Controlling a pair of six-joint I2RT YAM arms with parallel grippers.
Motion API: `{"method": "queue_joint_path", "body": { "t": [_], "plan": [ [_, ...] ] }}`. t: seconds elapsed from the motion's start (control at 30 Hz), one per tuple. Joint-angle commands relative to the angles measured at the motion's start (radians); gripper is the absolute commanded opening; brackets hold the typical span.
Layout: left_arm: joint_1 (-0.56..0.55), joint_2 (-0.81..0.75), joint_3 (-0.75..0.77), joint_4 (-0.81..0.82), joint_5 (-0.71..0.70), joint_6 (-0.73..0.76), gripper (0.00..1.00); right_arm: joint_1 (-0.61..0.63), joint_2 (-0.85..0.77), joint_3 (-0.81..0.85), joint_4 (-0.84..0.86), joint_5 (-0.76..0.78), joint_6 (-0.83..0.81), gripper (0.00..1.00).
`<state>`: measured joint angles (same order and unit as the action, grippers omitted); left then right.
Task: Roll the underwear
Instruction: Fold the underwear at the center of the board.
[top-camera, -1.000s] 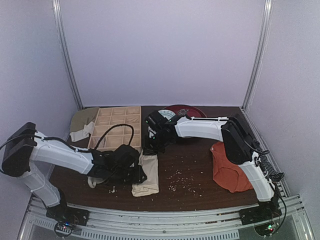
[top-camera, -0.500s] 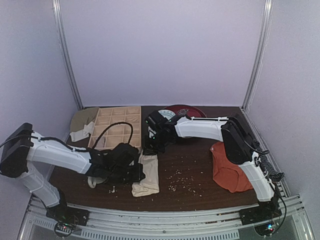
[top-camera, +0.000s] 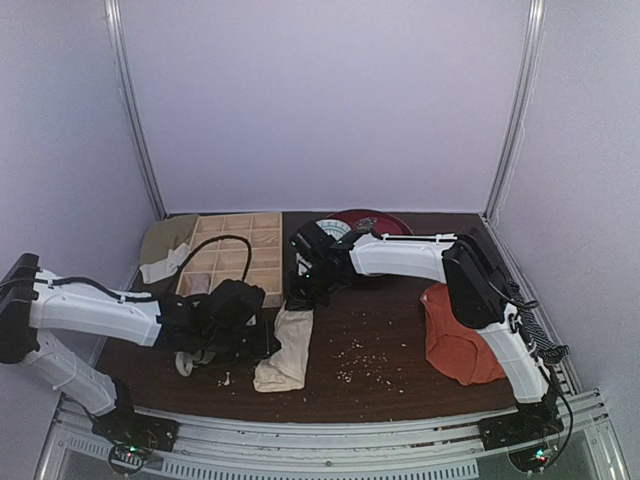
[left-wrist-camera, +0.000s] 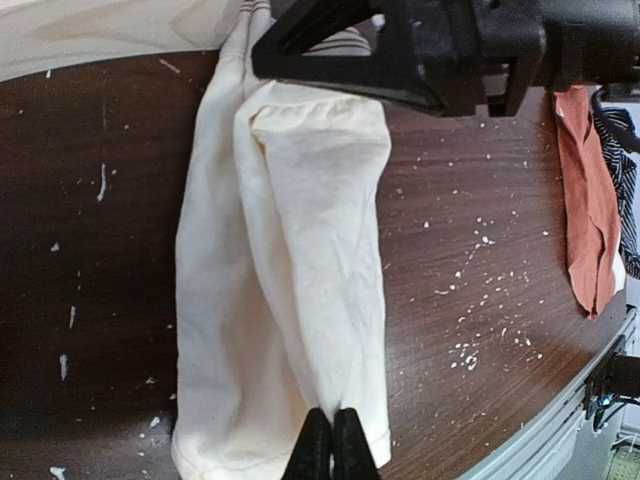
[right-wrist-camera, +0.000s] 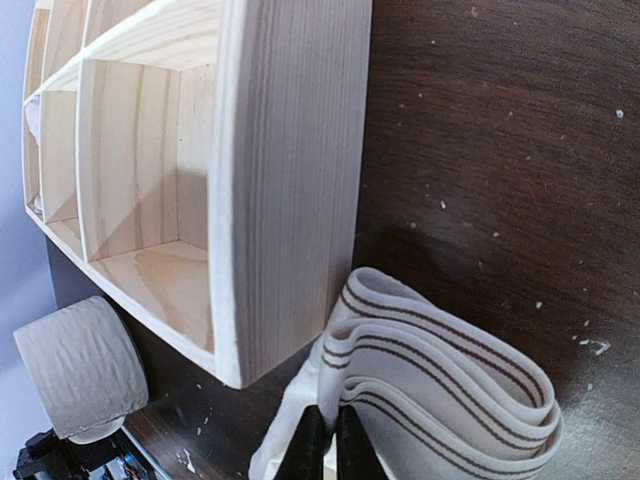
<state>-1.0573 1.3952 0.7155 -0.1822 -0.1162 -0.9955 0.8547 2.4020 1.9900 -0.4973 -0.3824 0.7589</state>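
Since both ends are pinched, the underwear lies as a folded strip stretching away from the left gripper, which is clamped on its hem. The right gripper nips the waistband end beside the wooden tray, likely anchoring it for the roll.

Overhead from behind; wrist cameras close, sharing underwear.

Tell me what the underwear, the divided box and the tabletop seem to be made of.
Underwear: soft cream fabric, likely a cotton knit; matte, creased, lying limp.
Divided box: pale wood that looks unfinished, with clear grain lines.
Tabletop: dark wood-grain surface, possibly laminate or veneer; slight sheen.
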Motion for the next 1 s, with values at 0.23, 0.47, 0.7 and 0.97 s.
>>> {"method": "queue_joint_path", "body": {
  "t": [0.23,0.47,0.7,0.97],
  "plan": [
    [0.006,-0.078,-0.067,-0.071,-0.036,-0.055,0.0,0.016,-0.016,-0.007,0.073,-0.008,0.029,0.0],
    [0.007,-0.071,-0.083,-0.116,-0.052,-0.053,0.0,0.019,-0.007,-0.02,0.083,-0.003,0.042,0.0],
    [0.017,-0.041,-0.091,-0.143,-0.062,-0.05,0.0,0.018,-0.005,-0.042,0.097,0.004,0.046,0.03],
    [0.055,0.016,-0.08,-0.157,-0.073,-0.03,0.0,0.018,-0.011,-0.061,0.108,0.008,0.045,0.04]
  ]
}}
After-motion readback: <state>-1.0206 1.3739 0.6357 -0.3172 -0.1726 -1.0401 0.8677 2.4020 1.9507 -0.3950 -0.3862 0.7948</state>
